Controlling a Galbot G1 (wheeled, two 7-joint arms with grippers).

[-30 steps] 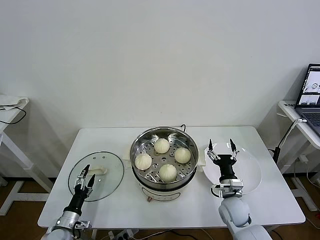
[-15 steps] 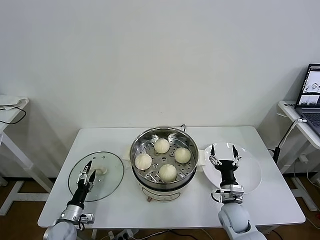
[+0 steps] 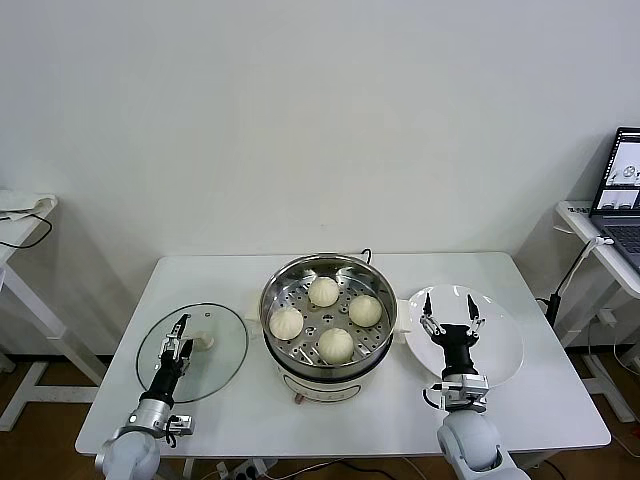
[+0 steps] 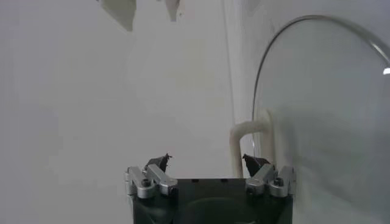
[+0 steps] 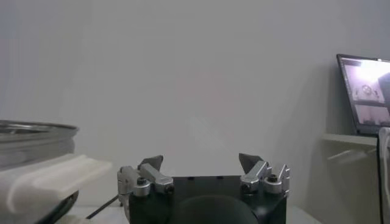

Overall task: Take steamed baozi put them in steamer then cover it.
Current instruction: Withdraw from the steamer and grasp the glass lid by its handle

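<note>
Several cream-white pleated steamed baozi (image 3: 323, 291) lie on the perforated tray inside the round steel steamer (image 3: 275, 285), which stands uncovered mid-table. The cover (image 3: 215, 365), a clear glass lid, lies flat on the table to the steamer's left. Its cream handle (image 3: 203, 342) also shows in the left wrist view as the handle (image 4: 250, 131) on the cover (image 4: 323, 109). My left gripper (image 3: 182, 322) is open low over the lid, just short of the handle, with nothing between its jaws (image 4: 207, 161). My right gripper (image 3: 447, 300) hangs open and empty (image 5: 201, 160) above the white plate.
A flat white plate (image 3: 500, 345) with nothing on it lies right of the steamer. The steamer's rim (image 5: 30, 129) and cream side grip (image 5: 55, 173) show close to my right gripper. A laptop (image 3: 622, 190) sits on a side table at far right; another table (image 3: 20, 215) stands far left.
My left gripper has moved forward over the lid toward its handle. My right gripper has drawn back a little over the plate. Both stay open.
</note>
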